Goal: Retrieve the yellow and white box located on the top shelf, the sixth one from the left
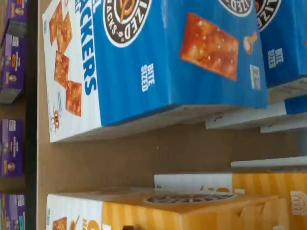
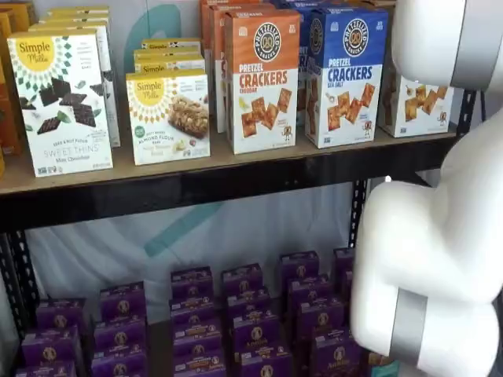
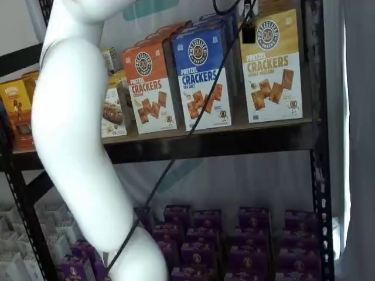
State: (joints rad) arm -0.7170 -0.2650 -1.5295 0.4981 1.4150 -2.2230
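The yellow and white box (image 3: 272, 67) stands upright at the right end of the top shelf (image 3: 263, 126), next to a blue box. In a shelf view only its white lower front (image 2: 416, 106) shows; the arm hides its yellow top. The wrist view shows its yellow top (image 1: 192, 211) across a strip of bare shelf board (image 1: 144, 158) from the blue box. My gripper (image 3: 248, 24) shows only as a black finger hanging from the top edge, in front of the box's upper left corner, with a cable beside it. No gap between fingers shows.
A blue cracker box (image 2: 346, 75) and an orange one (image 2: 262, 78) stand left of the yellow box. White Simple Mills boxes (image 2: 63, 102) stand further left. Purple boxes (image 2: 244, 314) fill the lower level. A black upright (image 3: 313, 117) stands right of the yellow box. My white arm (image 2: 432, 251) crosses both shelf views.
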